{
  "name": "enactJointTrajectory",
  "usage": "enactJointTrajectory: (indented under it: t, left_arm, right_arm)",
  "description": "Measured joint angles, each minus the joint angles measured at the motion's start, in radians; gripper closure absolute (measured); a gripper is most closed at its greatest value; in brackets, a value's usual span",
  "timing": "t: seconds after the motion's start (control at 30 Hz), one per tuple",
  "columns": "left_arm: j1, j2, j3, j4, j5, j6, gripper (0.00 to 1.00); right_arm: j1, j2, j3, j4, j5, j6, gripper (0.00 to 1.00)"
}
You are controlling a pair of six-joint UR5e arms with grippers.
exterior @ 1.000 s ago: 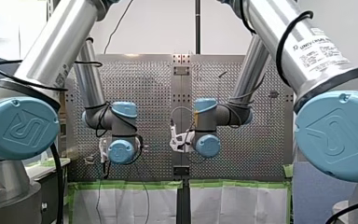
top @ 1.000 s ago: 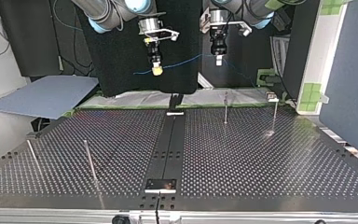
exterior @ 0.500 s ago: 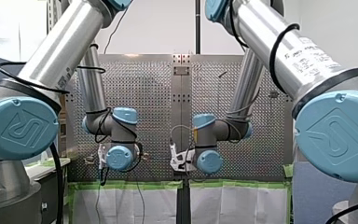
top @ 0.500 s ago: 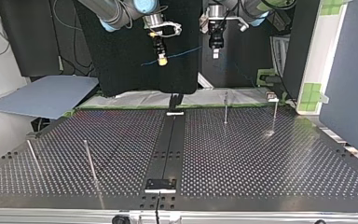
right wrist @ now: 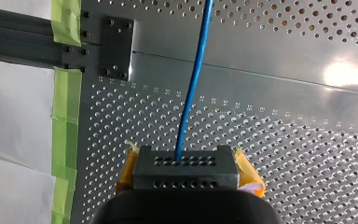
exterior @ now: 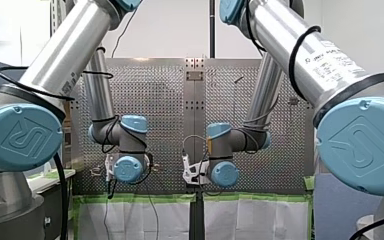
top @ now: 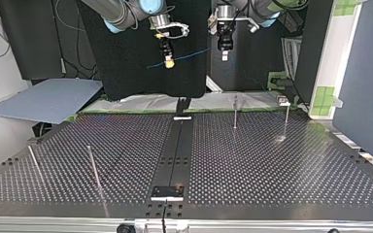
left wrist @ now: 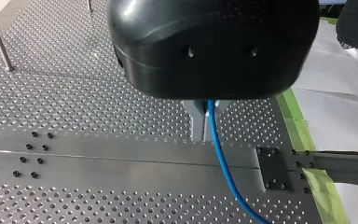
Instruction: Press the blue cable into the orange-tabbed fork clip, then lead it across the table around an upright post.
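Both hands, the left hand [top: 224, 55] and the right hand [top: 168, 61], pinch the thin blue cable [left wrist: 219, 154] in the air over the taped edge of the perforated metal worktop [top: 272, 160]. I judge this a carrying step. Next it must go down to the fork clip.

robot lab with perforated steel table [top: 272, 165]

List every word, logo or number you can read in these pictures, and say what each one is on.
"UNIVERSAL ROBOTS": heading of the white label on my right arm's tube in the front view. The finer lines under it are too small to read.
"UR" logo: embossed on the blue joint caps nearest the front camera.
Small label on my left arm's tube: too blurred to read.
Top view: no text. Wrist views: small numbers along the edge of the hole rows on the metal worktop, too small to read.
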Motion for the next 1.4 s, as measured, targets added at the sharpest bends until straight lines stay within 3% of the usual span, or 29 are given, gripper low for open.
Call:
enactJointTrajectory:
  t: [0.47,0.67,0.8,0.9,1.03,1.17,1.4]
  left_arm:
    - [0.002,0.002,-0.002,0.002,0.002,0.002,1.0]
    - [0.042,0.042,-0.042,0.019,0.036,0.012,1.0]
    - [0.06,0.075,-0.074,-0.004,0.042,-0.014,1.0]
    - [0.066,0.103,-0.089,-0.03,0.045,-0.04,1.0]
    - [0.073,0.137,-0.093,-0.056,0.042,-0.074,1.0]
    - [0.083,0.178,-0.094,-0.041,0.03,-0.115,1.0]
    - [0.113,0.25,-0.094,-0.001,0.022,-0.151,1.0]
  right_arm:
    - [0.001,0.001,-0.001,0.001,0.001,-0.001,1.0]
    - [0.018,-0.01,-0.039,0.039,0.04,-0.001,1.0]
    - [0.043,-0.042,-0.053,0.042,0.075,0.016,1.0]
    - [0.047,-0.07,-0.057,0.03,0.08,0.035,1.0]
    - [0.041,-0.106,-0.064,0.023,0.065,0.068,1.0]
    - [0.03,-0.14,-0.072,0.021,0.053,0.104,1.0]
    - [0.014,-0.106,-0.106,0.028,0.035,0.137,1.0]
